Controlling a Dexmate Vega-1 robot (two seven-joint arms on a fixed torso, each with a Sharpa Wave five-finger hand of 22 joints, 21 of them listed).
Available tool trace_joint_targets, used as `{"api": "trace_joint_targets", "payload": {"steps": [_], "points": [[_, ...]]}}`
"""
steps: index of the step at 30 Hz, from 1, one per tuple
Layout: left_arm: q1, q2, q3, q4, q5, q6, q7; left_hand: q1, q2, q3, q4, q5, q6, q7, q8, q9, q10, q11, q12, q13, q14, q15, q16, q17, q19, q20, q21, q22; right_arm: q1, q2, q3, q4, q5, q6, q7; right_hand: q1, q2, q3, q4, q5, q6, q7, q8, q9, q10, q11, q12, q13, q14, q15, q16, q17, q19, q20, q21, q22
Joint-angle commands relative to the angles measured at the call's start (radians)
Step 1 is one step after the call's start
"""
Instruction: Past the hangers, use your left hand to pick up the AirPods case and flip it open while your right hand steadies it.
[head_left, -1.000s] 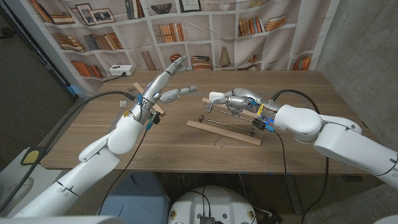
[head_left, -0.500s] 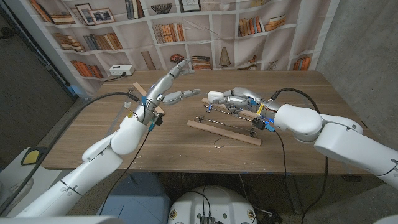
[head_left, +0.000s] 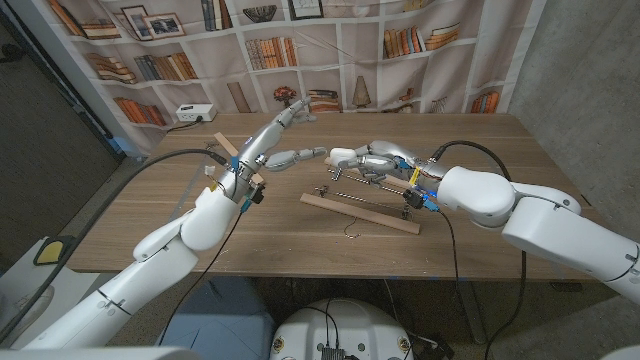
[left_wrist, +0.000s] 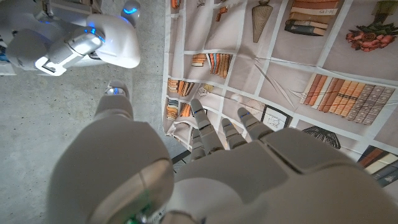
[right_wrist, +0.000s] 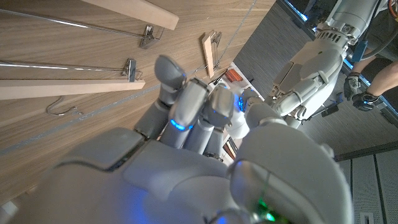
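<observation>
Your left robot hand hangs open above the desk, fingers spread. Your right robot hand grips the white AirPods case just past the hangers.

Hangers mid-table, below the right hand.

The left hand has reached further out over the counter, its upper fingers now shifted slightly to the right and its lower finger drawn closer to the right hand's fingers. The gap between the two hands has narrowed to a small one. The right hand has edged slightly toward the left hand.
</observation>
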Motion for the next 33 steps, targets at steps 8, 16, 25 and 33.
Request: {"api": "trace_joint_targets", "payload": {"steps": [8, 16, 25, 33], "points": [[-0.001, 0.011, 0.025, -0.014, 0.029, 0.014, 0.004, 0.009, -0.008, -0.007, 0.001, 0.012, 0.005, -0.003, 0.001, 0.006, 0.004, -0.001, 0.004, 0.003, 0.000, -0.006, 0.003, 0.003, 0.005, 0.003, 0.001, 0.000, 0.022, 0.008, -0.022, -0.025, -0.018, -0.028, 0.006, 0.050, 0.062, 0.021, 0.022, 0.007, 0.222, 0.009, 0.006, 0.004, 0.000, -0.007, 0.003, 0.003, -0.001, -0.001, -0.004, 0.001, -0.004, -0.055, 0.002, 0.002], [-0.005, 0.012, 0.032, -0.011, 0.014, 0.018, -0.005, 0.017, -0.004, -0.008, 0.000, 0.019, 0.004, -0.001, 0.001, 0.006, 0.003, 0.001, 0.003, 0.004, 0.000, -0.005, 0.003, 0.003, 0.004, 0.006, 0.001, 0.000, 0.027, 0.012, -0.029, -0.026, -0.022, -0.029, 0.011, 0.051, 0.063, 0.021, 0.022, 0.007, 0.222, 0.010, 0.007, 0.005, -0.002, -0.007, -0.003, -0.004, -0.002, -0.001, -0.004, 0.001, -0.004, -0.056, 0.001, 0.000], [-0.013, 0.015, 0.045, -0.008, 0.012, 0.020, -0.012, 0.023, -0.002, -0.009, 0.000, 0.024, 0.005, -0.002, 0.002, 0.006, 0.003, 0.000, 0.003, 0.005, 0.001, -0.005, 0.003, 0.003, 0.005, 0.006, 0.001, 0.000, 0.024, 0.011, -0.031, -0.032, -0.027, -0.024, 0.013, 0.052, 0.062, 0.021, 0.022, 0.007, 0.222, 0.012, 0.007, 0.005, 0.004, -0.007, 0.004, 0.003, -0.002, -0.001, -0.004, 0.001, -0.004, -0.056, 0.002, -0.001], [-0.004, 0.019, 0.041, -0.010, 0.009, 0.022, -0.005, 0.028, 0.000, -0.010, 0.000, 0.028, 0.007, -0.002, 0.003, 0.006, 0.005, 0.000, 0.004, 0.005, 0.005, -0.006, 0.005, 0.002, 0.006, 0.006, 0.001, 0.000, 0.025, 0.012, -0.036, -0.040, -0.034, -0.035, 0.011, 0.051, 0.062, 0.021, 0.022, 0.007, 0.222, 0.007, 0.007, 0.005, 0.002, -0.006, 0.002, 0.001, -0.002, -0.001, -0.005, 0.001, 0.000, -0.055, 0.007, 0.004]]}}
